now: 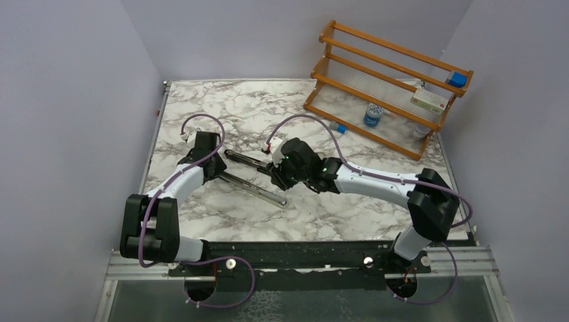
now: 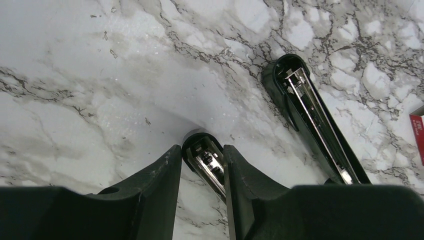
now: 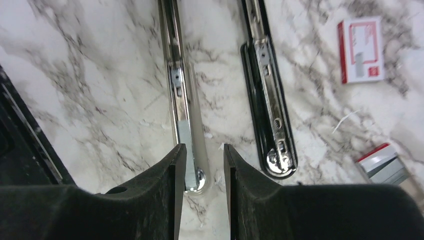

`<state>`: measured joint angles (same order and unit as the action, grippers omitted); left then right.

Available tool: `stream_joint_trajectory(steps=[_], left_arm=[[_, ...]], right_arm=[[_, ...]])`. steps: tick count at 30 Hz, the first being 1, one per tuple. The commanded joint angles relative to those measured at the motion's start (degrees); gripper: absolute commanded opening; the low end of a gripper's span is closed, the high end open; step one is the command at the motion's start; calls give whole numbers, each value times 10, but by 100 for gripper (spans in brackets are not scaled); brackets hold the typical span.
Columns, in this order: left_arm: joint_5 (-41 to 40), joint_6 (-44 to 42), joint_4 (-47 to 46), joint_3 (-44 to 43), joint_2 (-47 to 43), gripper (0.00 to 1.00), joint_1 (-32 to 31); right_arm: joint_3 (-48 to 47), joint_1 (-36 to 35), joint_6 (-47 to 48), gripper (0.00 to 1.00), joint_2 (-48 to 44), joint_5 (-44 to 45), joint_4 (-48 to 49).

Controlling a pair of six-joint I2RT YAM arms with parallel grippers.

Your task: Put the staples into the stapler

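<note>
High rear view looking down, 2 wrist views close over table, all 3 sharing stapler

Illumination is diffuse and comes from overhead. The top external view is bright, with short, soft shadows beneath the arms. In the left wrist view the marble tabletop shows a pale glare patch. Chrome on the stapler carries specular highlights. In both wrist views the near jaws appear dark and slightly soft.

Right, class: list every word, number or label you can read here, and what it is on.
No text reads clearly.
Staples box: red print on its white label, too blurred.
Carton on the wooden rack: markings too small.
</note>
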<state>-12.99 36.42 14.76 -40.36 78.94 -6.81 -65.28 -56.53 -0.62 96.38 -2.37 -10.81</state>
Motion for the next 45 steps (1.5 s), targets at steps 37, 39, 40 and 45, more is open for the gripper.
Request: stream_joint_trajectory(steps=[37, 39, 40, 45], left_arm=[[44, -53, 83, -99, -24, 72, 8], [45, -56, 85, -103, -23, 72, 9], [45, -56, 85, -103, -22, 72, 9], [43, -53, 88, -97, -20, 73, 13]], right_arm=[[149, -2, 86, 28, 37, -98, 219], [140, -1, 88, 23, 47, -102, 218], [135, -1, 88, 21, 52, -103, 217], [122, -2, 89, 15, 76, -93, 217]])
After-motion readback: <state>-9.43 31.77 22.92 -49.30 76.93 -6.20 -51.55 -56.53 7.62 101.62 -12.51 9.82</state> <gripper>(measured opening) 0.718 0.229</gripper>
